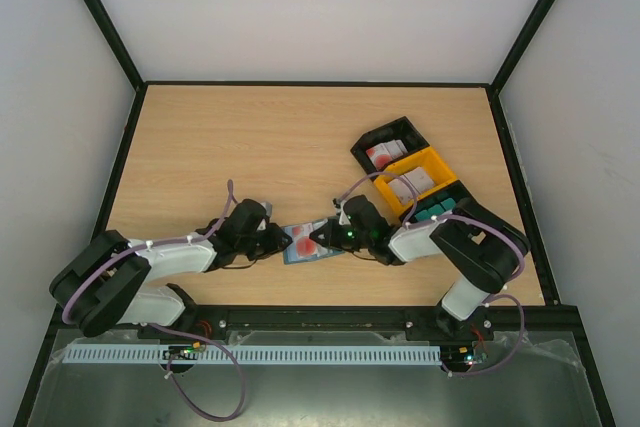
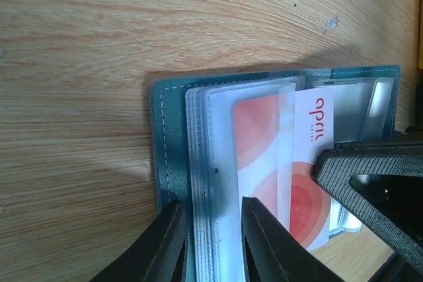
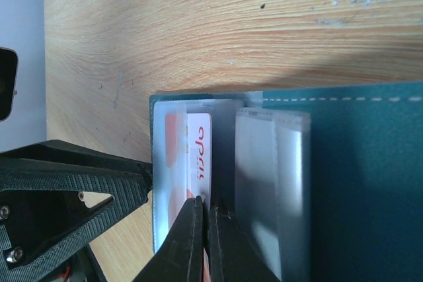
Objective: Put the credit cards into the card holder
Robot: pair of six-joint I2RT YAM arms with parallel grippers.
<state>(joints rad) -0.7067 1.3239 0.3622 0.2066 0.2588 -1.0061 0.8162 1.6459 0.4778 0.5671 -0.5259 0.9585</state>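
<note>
The card holder (image 1: 292,257), a teal wallet, lies open on the table between my two grippers. In the left wrist view its cover (image 2: 165,137) and clear sleeves show. My left gripper (image 2: 211,229) has its fingers on either side of the sleeve stack at the wallet's left edge. My right gripper (image 3: 206,229) is shut on a white credit card with red circles (image 3: 198,156), which sits partly inside a clear sleeve. That card also shows in the left wrist view (image 2: 304,163). The teal cover (image 3: 370,183) fills the right of the right wrist view.
A three-bin tray stands at the right: a black bin (image 1: 362,147) and a yellow bin (image 1: 443,162) each hold reddish-white cards, and another black bin (image 1: 440,212), holding teal card holders, is nearest. The right arm's body lies beside the tray. Black frame rails border the table.
</note>
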